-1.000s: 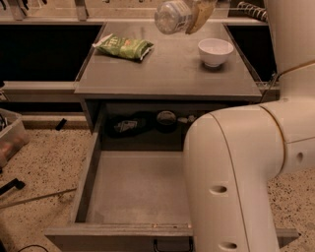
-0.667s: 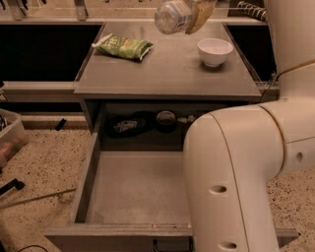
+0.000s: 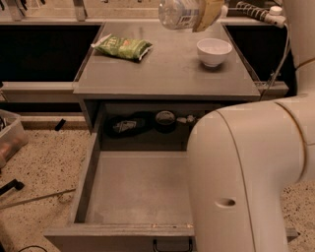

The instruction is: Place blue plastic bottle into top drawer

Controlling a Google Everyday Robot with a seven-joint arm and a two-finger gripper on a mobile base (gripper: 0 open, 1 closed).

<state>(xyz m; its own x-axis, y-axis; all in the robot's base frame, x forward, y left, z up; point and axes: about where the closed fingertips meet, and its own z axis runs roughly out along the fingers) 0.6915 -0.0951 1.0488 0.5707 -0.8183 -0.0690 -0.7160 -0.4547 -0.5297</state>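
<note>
The blue plastic bottle point(image 3: 178, 14), clear and whitish with a pale label, hangs on its side in the air above the back of the grey cabinet top. My gripper point(image 3: 201, 15) is at the top edge of the view, shut on the bottle's right end; one tan finger point(image 3: 209, 12) shows over it. The top drawer point(image 3: 140, 189) is pulled out below, with a bare flat grey floor and a small dark handle point(image 3: 172, 244) on its front panel. My large white arm point(image 3: 246, 172) covers the drawer's right part.
A green snack bag point(image 3: 122, 47) and a white bowl point(image 3: 213, 51) lie on the cabinet top point(image 3: 167, 74). Behind the drawer is a dark recess with clutter point(image 3: 142, 123). A plastic bin point(image 3: 7, 138) and a thin rod point(image 3: 34, 198) are on the speckled floor at the left.
The bottle and gripper have risen slightly toward the top edge of the view. My white arm has also shifted right; nothing else has moved.
</note>
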